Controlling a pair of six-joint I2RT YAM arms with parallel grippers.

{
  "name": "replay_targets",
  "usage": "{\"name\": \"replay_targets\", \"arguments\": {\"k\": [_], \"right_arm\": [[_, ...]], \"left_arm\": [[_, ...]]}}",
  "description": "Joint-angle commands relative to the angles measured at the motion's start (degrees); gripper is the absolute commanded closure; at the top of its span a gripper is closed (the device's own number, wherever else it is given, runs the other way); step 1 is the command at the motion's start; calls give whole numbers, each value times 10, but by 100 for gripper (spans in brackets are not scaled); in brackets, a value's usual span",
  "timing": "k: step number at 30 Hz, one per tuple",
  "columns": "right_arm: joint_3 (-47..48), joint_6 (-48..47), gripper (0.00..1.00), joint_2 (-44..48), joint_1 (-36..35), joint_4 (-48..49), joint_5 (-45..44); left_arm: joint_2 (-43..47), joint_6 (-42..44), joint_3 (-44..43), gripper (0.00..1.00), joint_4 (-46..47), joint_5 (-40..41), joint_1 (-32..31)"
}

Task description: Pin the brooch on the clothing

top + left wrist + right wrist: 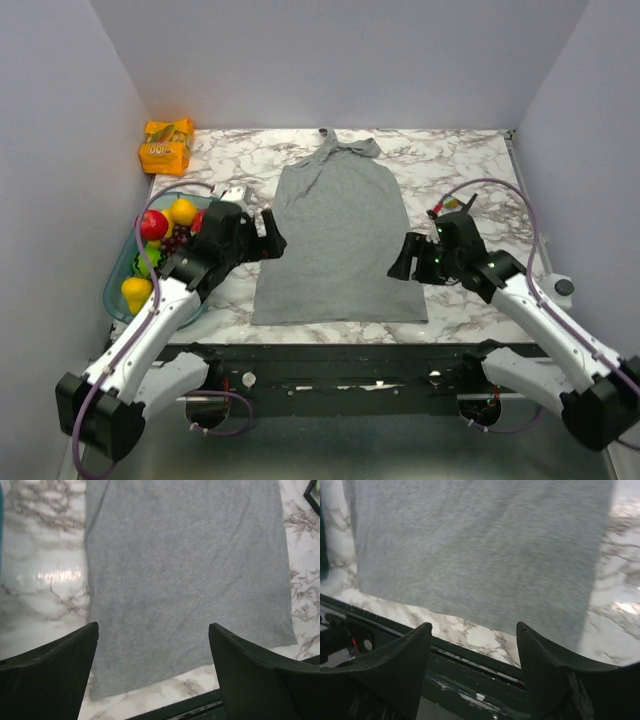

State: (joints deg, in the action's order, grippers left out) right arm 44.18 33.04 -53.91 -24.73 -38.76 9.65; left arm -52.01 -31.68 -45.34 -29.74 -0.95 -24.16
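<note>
Nearest me, the left gripper [270, 234] sits at the 9 o'clock edge of the tank top [340, 240], fingers spread wide with nothing between them. The right gripper [404, 257], at the 3 o'clock edge, is likewise parted and holds nothing. I log the grey tank top lying flat mid-table [450, 160], straps toward 12 o'clock and hem toward 6, with a fruit bowl [118, 285] at the table's 9 o'clock side.

Two white arms [150, 322] with black joints, looping purple cables [490, 181], broad matte-black fingers [50, 675].
</note>
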Motion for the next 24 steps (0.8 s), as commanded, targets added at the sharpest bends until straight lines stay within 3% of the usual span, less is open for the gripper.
{"name": "replay_targets", "arguments": {"k": [1,9,13,24], "right_arm": [[19,48,24,-106,-77,99,-59],[61,65,24,-291,-202,180,-69],[70,87,24,-343,-262,177,-115],[33,174,24,-430,-360,160,-193]], "left_arm": [[-101,91,-79,1,62,-19,-3],[-290,72,-130,1,191,-66,-5],[-366,72,-140,1,200,-71,-5],[-437,57,-95,1,188,-12,-9]]}}
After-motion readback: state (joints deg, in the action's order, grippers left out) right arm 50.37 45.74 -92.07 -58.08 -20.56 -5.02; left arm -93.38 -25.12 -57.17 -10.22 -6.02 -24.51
